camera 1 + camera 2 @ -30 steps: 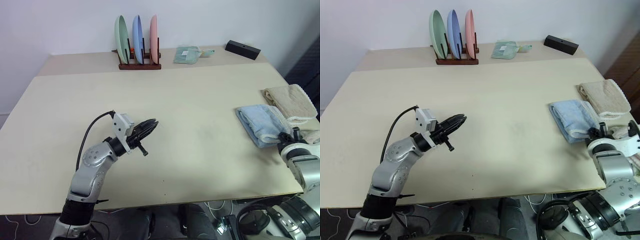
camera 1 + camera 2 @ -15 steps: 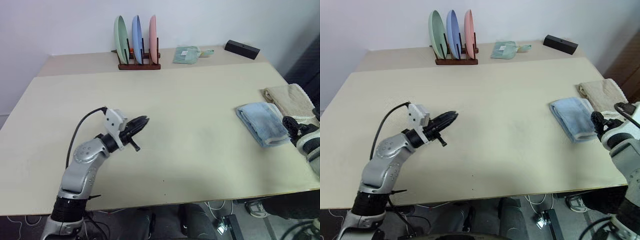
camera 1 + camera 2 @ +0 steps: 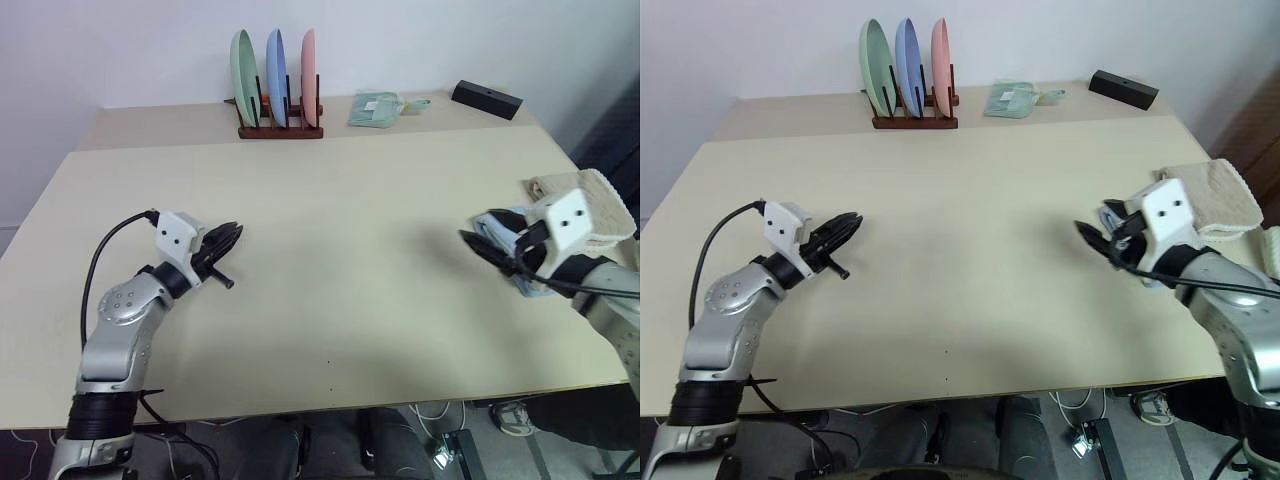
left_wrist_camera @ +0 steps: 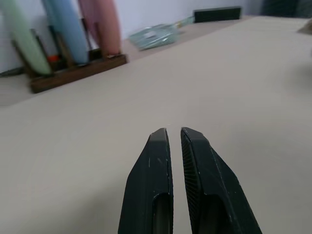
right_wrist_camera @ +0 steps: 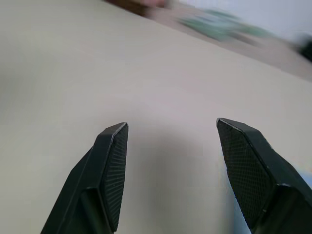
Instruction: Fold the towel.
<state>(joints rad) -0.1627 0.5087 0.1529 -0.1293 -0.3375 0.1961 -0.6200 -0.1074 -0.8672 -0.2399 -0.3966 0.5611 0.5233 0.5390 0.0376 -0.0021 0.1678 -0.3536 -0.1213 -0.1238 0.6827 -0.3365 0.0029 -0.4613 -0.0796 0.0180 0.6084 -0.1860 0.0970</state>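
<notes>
**A:** Towel: where does it lie?

**B:** Folded, light blue, on the right-hand part of the table, near the right edge. Most of it is hidden behind the right gripper and its wrist; a strip shows above the fingers and another below the wrist.

**A:** And what touches it?

**B:** A cream towel lies just beside it, farther right, seemingly against it. Whether the right gripper touches the blue cloth cannot be told from the head views.

**A:** State of the right gripper?

**B:** Its two black fingers stand wide apart with nothing between them; bare tabletop shows through the gap. It hangs above the table, pointing toward the centre.

**A:** The left gripper?

**B:** On the left side of the table, well apart from the towel. Its fingers are pressed nearly together, a thin slit between them, holding nothing. It points across the table toward the right.

**A:** Background items?

**B:** At the far edge, a wooden rack holds three plates upright: green, blue, pink. To its right lies a small mint-green plastic item with a handle, and farther right a black box.
</notes>
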